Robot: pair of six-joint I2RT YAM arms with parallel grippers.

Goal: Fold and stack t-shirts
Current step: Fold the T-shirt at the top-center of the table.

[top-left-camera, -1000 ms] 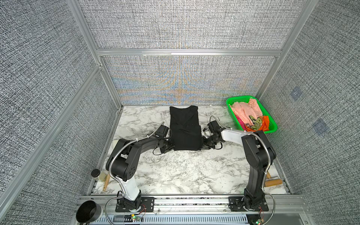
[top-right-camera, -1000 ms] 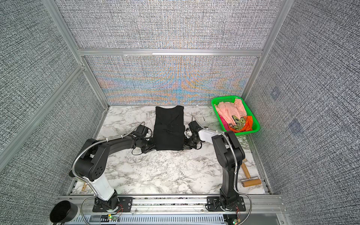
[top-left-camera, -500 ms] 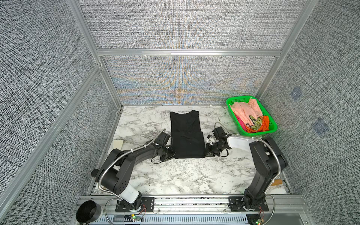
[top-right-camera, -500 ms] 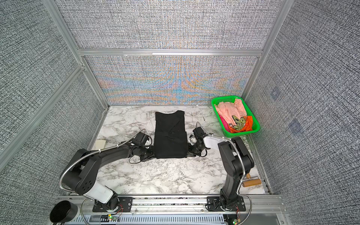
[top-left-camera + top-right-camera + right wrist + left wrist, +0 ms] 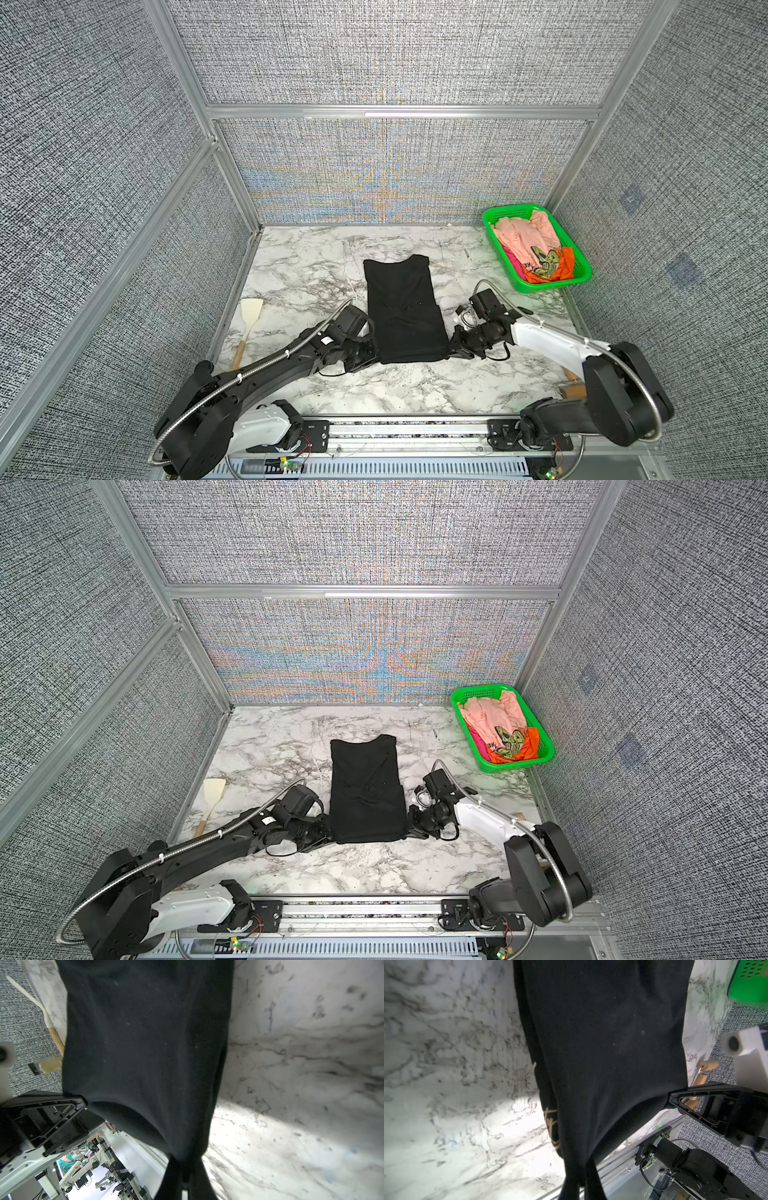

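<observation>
A black t-shirt (image 5: 401,309) (image 5: 365,789) lies as a long folded strip on the marble table, collar end far, in both top views. My left gripper (image 5: 376,357) (image 5: 581,1180) is shut on its near left corner. My right gripper (image 5: 451,353) (image 5: 186,1176) is shut on the near right corner. Between them the near hem hangs slightly lifted and taut. In the left wrist view a bit of tan print (image 5: 552,1126) shows at the cloth's folded edge. More t-shirts lie crumpled in a green basket (image 5: 552,286): peach-pink (image 5: 523,237), orange (image 5: 565,266), magenta (image 5: 513,259).
A pale spatula with a wooden handle (image 5: 249,320) lies by the left wall. A wooden roller (image 5: 575,388) sits at the right edge behind my right arm. The metal rail (image 5: 407,432) runs along the table's front. Grey walls close three sides.
Both arms have drawn back toward the front rail, dragging the black t-shirt nearer across the table. The left arm has dropped lower, uncovering the spatula.
</observation>
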